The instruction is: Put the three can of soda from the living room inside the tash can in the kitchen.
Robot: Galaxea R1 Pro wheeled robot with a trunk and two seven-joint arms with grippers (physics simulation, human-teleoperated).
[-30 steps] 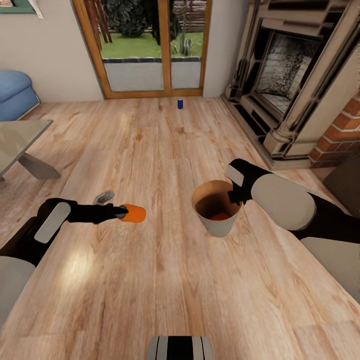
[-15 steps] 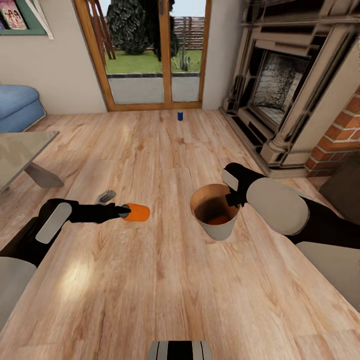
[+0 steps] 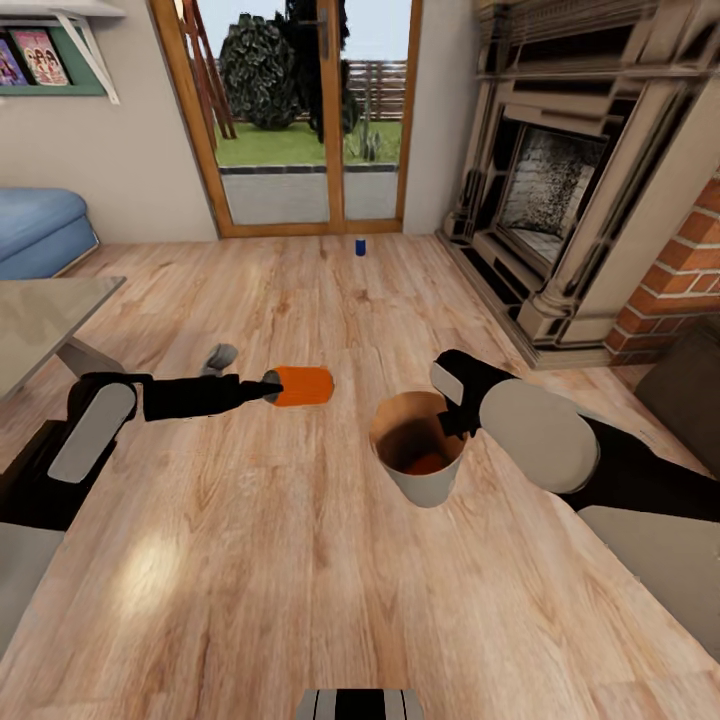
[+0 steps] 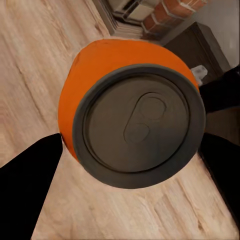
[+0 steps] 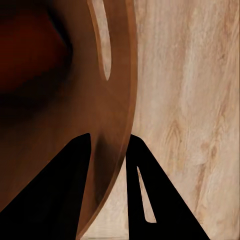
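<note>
Orange can (image 3: 303, 386) nearer bin (image 3: 421, 487) than before.

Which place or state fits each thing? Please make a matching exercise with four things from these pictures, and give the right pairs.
Things:
1. orange can
2. blue can
3. trash can
4. second orange can

Places or states:
A. standing on the floor, far off near the glass door
B. lying inside the bin, at its bottom
C. held sideways by the left hand, above the floor
D. gripped at its rim by the right hand

Pairs: 1-C, 2-A, 3-D, 4-B
</note>
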